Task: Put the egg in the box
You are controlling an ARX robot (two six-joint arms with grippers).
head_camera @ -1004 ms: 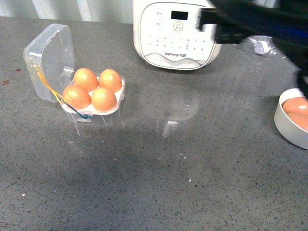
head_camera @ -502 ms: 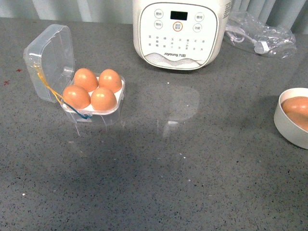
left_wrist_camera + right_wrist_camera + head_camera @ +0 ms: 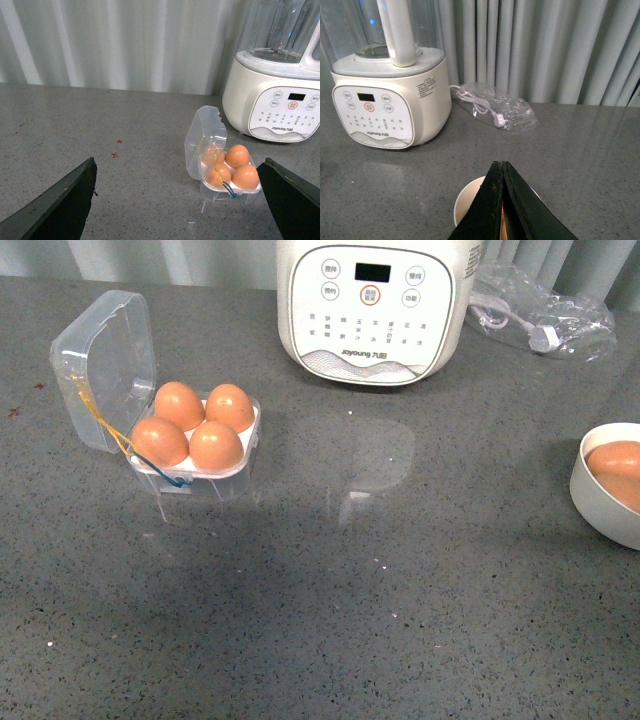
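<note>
A grey speckled bench (image 3: 400,620) seen from the robot's body, with neither arm in this view. At 10 o'clock stands the clear plastic box (image 3: 240,472), its hinged lid (image 3: 105,360) open and upright on the 9 o'clock side, yellow and blue bands (image 3: 110,432) trailing down its edge. An orange-brown egg (image 3: 216,445) sits in the box's 5 o'clock hole, and three matching eggs (image 3: 180,403) fill the other holes. A white cooker (image 3: 372,310) with buttons stands at 12 o'clock, with a clear bag (image 3: 535,310) holding a cable at 1 o'clock. A white bowl (image 3: 597,505), cut off at 3 o'clock, holds more eggs (image 3: 615,462).

In the left wrist view, the left gripper (image 3: 178,161) has its fingers (image 3: 65,200) spread wide, the box beyond them. In the right wrist view, the right gripper (image 3: 501,167) has its fingers (image 3: 487,210) pressed together over the bowl.
</note>
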